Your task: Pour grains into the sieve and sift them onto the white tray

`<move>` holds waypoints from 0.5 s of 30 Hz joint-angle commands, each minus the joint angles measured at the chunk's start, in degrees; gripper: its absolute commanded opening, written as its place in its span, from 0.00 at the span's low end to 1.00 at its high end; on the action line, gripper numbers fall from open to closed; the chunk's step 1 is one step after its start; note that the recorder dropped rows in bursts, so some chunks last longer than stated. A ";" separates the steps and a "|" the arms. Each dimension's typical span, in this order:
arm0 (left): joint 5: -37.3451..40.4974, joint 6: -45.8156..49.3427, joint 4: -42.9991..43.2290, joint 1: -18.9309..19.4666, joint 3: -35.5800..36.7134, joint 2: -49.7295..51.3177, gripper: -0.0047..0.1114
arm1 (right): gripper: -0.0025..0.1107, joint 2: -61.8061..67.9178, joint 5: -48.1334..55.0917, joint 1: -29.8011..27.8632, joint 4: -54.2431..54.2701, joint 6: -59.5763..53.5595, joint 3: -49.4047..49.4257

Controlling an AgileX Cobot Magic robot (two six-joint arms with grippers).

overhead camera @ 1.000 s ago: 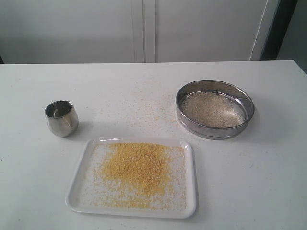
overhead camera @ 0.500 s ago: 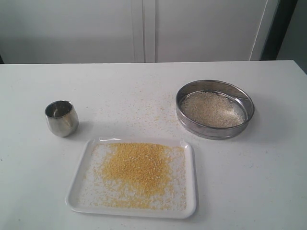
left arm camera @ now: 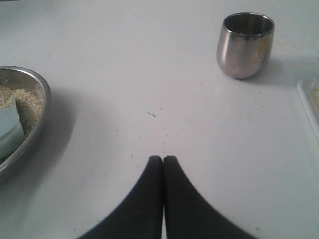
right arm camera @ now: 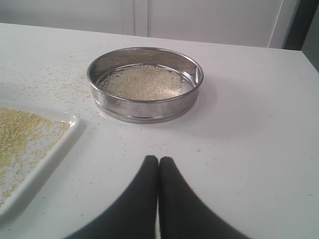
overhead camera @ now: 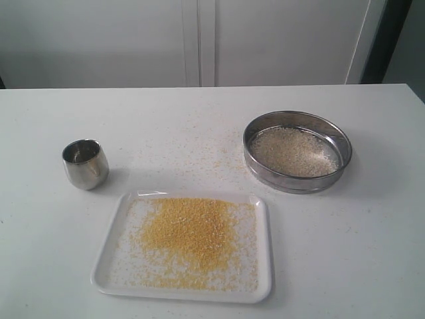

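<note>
The sieve (overhead camera: 292, 181) stands on the table at the right, with coarse whitish grains (overhead camera: 293, 151) on its mesh. The white tray (overhead camera: 182, 296) lies at the front centre with a heap of fine yellow grains (overhead camera: 189, 232) on it. Neither gripper shows in the exterior view. In the left wrist view my left gripper (left arm camera: 163, 159) is shut and empty over bare table, with the tray's rim (left arm camera: 309, 107) at the edge. In the right wrist view my right gripper (right arm camera: 158, 160) is shut and empty, short of the sieve (right arm camera: 144, 108) and beside the tray (right arm camera: 55, 144).
A small steel cup (overhead camera: 85, 164) stands upright left of the tray, also in the left wrist view (left arm camera: 244, 45). Loose grains (overhead camera: 199, 156) are scattered on the table between tray and sieve. A steel bowl (left arm camera: 37, 124) holding grains and a pale scoop (left arm camera: 10, 127) sits near the left gripper.
</note>
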 commanded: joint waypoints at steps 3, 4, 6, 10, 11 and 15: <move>0.13 0.44 -0.68 0.18 0.24 -0.26 0.04 | 0.02 -0.34 -0.38 0.17 -0.21 -0.36 0.24; 0.13 0.44 -0.68 0.18 0.24 -0.26 0.04 | 0.02 -0.34 -0.38 0.17 -0.21 -0.36 0.24; 0.24 0.12 -0.68 0.18 0.24 -0.26 0.04 | 0.02 -0.34 -0.38 0.17 -0.21 -0.36 0.24; 0.24 -0.03 -0.87 0.18 0.24 -0.26 0.04 | 0.02 -0.34 -0.38 0.17 -0.21 -0.36 0.24; 0.24 0.09 -0.85 0.18 0.24 -0.26 0.04 | 0.02 -0.34 -0.38 0.17 -0.21 -0.36 0.24; -0.13 0.11 -0.85 0.18 0.24 -0.26 0.04 | 0.02 -0.34 -0.38 0.17 -0.21 -0.36 0.24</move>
